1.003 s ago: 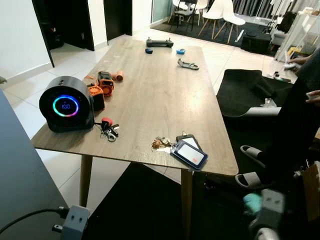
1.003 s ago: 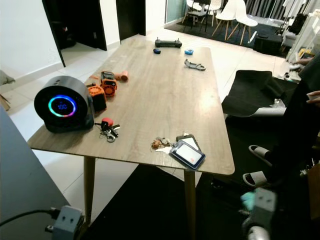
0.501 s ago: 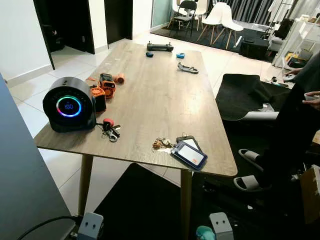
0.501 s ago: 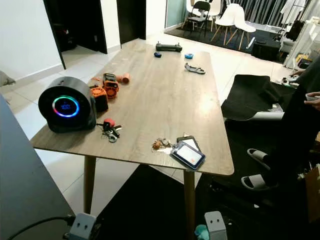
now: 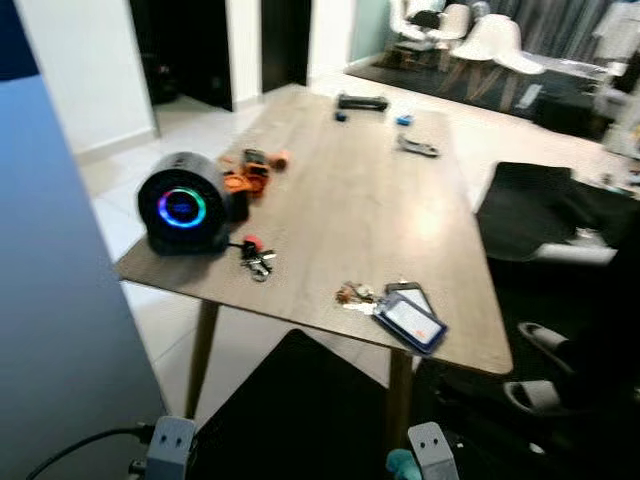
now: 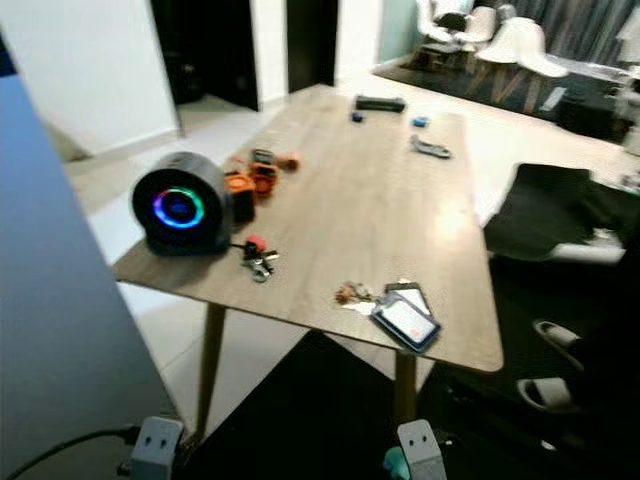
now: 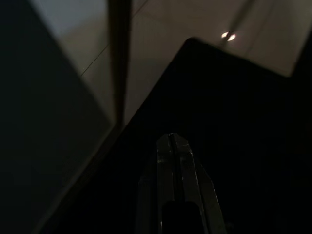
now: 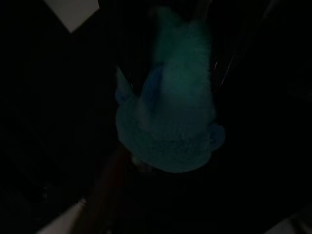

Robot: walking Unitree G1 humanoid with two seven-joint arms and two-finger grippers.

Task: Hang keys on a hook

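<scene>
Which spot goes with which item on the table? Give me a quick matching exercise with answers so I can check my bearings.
Items:
1. round black speaker with the glowing ring
2. keys with the red fob
3. blue card holder
4. black bar-shaped device

Places:
A. far end of the table
B. near right corner, beside a small bunch of keys
C. near left corner
D. just right of the speaker, near the front edge

Pairs: 1-C, 2-D, 3-B, 4-A
</scene>
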